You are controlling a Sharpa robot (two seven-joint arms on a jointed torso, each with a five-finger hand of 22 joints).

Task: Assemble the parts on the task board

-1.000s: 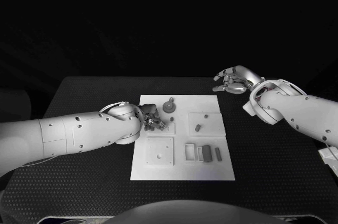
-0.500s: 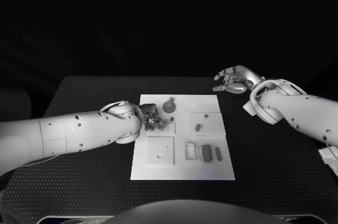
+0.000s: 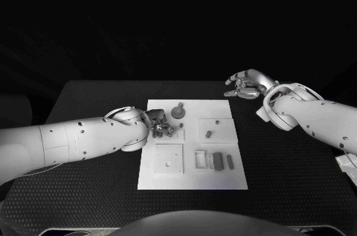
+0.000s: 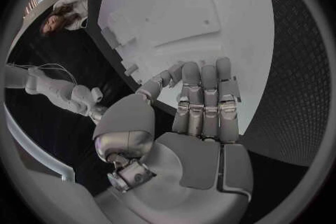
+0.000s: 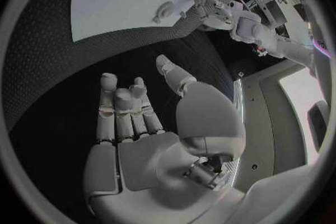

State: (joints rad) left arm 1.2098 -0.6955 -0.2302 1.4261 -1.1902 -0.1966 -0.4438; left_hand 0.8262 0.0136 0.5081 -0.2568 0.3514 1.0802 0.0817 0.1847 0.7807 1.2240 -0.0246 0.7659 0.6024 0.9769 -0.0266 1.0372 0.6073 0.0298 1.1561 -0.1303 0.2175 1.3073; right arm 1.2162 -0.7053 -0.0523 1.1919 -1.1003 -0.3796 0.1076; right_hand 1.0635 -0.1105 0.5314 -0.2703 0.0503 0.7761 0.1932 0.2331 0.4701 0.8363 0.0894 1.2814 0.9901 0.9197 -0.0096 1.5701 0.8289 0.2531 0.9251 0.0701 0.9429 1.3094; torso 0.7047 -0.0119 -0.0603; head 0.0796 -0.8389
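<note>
Two white arms over a black worktop (image 3: 89,189), with a white board (image 3: 223,180) lying flat in the middle. On the board, several small pieces: a round one with a short stem (image 3: 178,112) near the far edge, a small peg (image 3: 209,134) and a tinier one (image 3: 217,123) inside a square outline on the right half, and a row of four pieces near the front, two of them open white frames, beside a square plate with corner holes (image 3: 168,159).

Left hand (image 3: 159,125) down on the board's left edge, just beside the round piece, fingers bunched over a flat white block. From behind the wrist, left hand (image 4: 199,117) seen with fingers straight and side by side, tips reaching over the board (image 4: 210,5) edge, thumb tucked alongside. Hard to say whether anything is pinched under those fingertips; cannot tell if closed on a piece or merely resting there.

Right hand (image 3: 247,84) off the board, near its far right corner, raised above the worktop. Fingers loosely curved and apart, nothing between them. Same hand (image 5: 150,129) from its own wrist: palm in view, fingers spread a little, thumb standing free, dark worktop (image 5: 49,84) behind, board (image 5: 119,5) well beyond the fingertips.
</note>
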